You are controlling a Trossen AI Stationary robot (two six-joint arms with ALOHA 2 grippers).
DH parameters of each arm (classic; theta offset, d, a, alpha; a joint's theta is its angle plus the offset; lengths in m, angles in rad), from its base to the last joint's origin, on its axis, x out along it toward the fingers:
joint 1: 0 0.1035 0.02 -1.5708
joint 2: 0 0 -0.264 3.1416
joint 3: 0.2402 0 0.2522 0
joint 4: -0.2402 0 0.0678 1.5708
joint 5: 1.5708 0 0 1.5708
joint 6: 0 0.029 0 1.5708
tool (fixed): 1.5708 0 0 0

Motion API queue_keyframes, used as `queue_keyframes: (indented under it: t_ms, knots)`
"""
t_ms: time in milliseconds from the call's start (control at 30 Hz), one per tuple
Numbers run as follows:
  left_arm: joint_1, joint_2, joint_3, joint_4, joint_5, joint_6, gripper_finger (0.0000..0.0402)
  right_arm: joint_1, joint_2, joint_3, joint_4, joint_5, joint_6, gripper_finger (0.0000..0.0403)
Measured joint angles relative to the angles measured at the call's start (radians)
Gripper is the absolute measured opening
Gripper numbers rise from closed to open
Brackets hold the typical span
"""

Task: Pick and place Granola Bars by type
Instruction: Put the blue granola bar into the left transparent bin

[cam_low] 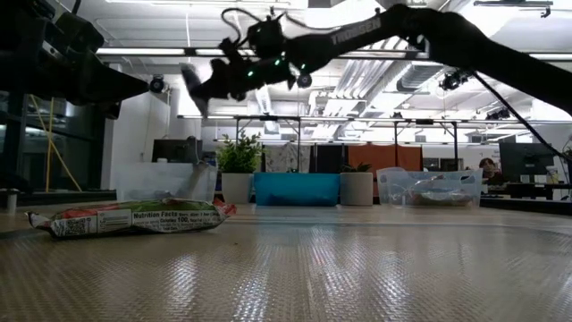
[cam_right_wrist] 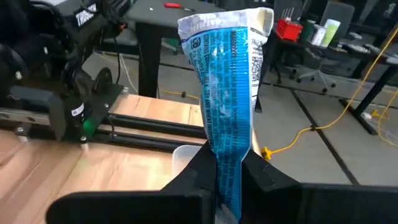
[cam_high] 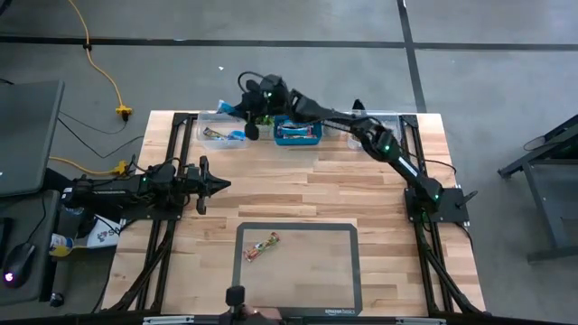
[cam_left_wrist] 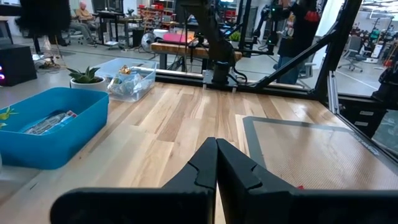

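High view: the right claw [cam_high: 250, 129] hangs at the table's [cam_high: 307, 194] far edge, over the clear bin [cam_high: 223, 130] beside the blue bin [cam_high: 298, 133], while one red bar [cam_high: 261, 246] lies on the grey mat [cam_high: 298, 267] and the left claw [cam_high: 219, 184] waits at the left side. Left wrist view: that claw's [cam_left_wrist: 216, 163] fingers are pressed together on nothing. Right wrist view: the right claw [cam_right_wrist: 227, 163] pinches an upright light blue bar [cam_right_wrist: 227, 93], so the step looks like delivery, and next it needs lowering into the matching bin before release.

High view looks straight down; low view, level, shares its blue bin [cam_high: 298, 134].
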Motion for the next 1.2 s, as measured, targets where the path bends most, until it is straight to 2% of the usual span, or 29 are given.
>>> queue_keyframes:
  t_ms: [267,400,533,667,767,1033,1200]
  knots:
    - [0.0,0.0,0.0,0.0,0.0,0.0,0.0001,0.022,0.106,0.0,0.177,0.083,0.188,0.0016]
    - [0.0,0.0,0.0,0.0,0.0,0.0,0.0001,0.013,0.142,0.0,0.252,0.136,0.39,0.0016]
    - [0.0,0.0,0.0,0.0,0.0,0.0,0.0001,0.006,0.162,0.0,0.265,0.205,0.549,0.0016]
    - [0.0,0.0,0.0,0.0,0.0,0.0,0.0001,0.005,0.169,0.0,0.264,0.228,0.658,0.0016]
    - [0.0,0.0,0.0,0.0,0.0,0.0,0.0001,0.02,0.169,0.001,0.255,0.23,0.674,0.0016]
    - [0.0,0.0,0.0,0.0,0.0,0.0,0.0001,0.056,0.17,0.0,0.227,0.194,0.572,0.002]
    - [0.0,0.0,0.0,0.0,0.0,0.0,0.0001,0.065,0.171,0.0,0.235,0.252,0.509,0.005]
